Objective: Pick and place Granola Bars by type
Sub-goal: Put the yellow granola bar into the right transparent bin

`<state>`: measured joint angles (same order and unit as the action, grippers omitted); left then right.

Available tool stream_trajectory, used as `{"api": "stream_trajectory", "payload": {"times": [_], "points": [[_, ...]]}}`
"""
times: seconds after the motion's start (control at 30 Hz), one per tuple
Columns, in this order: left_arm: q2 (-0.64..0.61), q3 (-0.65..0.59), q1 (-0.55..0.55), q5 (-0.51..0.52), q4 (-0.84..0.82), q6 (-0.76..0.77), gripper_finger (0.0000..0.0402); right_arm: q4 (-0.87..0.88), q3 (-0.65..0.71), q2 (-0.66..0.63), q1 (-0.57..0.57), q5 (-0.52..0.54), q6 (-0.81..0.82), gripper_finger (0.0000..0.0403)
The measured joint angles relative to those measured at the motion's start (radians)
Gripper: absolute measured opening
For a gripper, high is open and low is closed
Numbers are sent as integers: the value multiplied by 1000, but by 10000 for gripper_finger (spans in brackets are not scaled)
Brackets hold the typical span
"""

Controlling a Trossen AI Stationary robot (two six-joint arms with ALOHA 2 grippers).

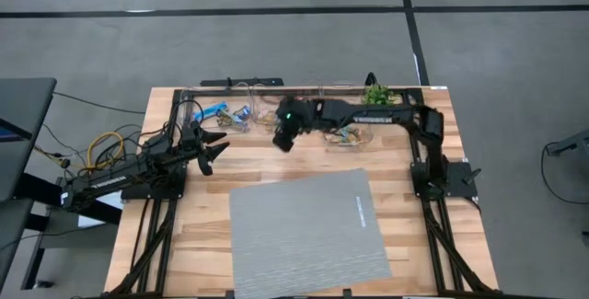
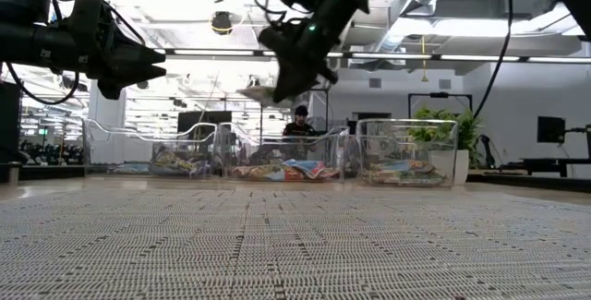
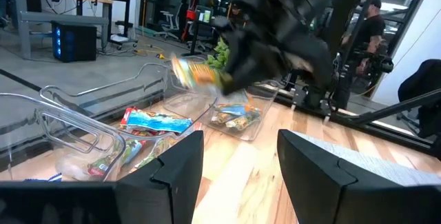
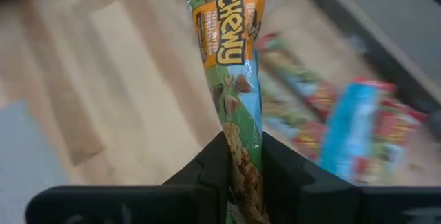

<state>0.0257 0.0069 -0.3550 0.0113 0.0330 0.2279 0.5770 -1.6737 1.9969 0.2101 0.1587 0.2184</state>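
Observation:
My right gripper (image 1: pixel 283 137) is in the air near the clear bins at the table's far edge, shut on an orange-and-green wrapped granola bar (image 4: pixel 231 52). The bar also shows in the left wrist view (image 3: pixel 196 74). Other bars lie in the bins: blue and multicoloured ones in the left bin (image 3: pixel 155 121), several in the middle bin (image 2: pixel 286 169) and in the right bin (image 2: pixel 404 167). My left gripper (image 1: pixel 213 148) is open and empty over the wood at the left, pointing toward the bins. My right gripper pinches the bar's near end (image 4: pixel 240 133) between its two fingers. The rest of the bar sticks out lengthwise past the fingertips. The bar is lifted clear, above the table and the bins.
A grey woven mat (image 1: pixel 308 230) covers the table's near middle. A small green potted plant (image 1: pixel 375 94) stands at the far right behind the bins. Black frame rails run along the table's sides. A person (image 3: pixel 368 24) stands in the room beyond.

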Motion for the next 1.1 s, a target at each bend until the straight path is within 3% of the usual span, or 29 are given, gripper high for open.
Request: {"api": "stream_trajectory", "payload": {"times": [0.33, 1.1], "points": [[0, 0, 0, 0, 0, 0, 178, 112, 55, -139, 136, 6, 2, 58], [0, 0, 0, 0, 0, 0, 178, 125, 594, -543, 239, 53, 175, 59]]}}
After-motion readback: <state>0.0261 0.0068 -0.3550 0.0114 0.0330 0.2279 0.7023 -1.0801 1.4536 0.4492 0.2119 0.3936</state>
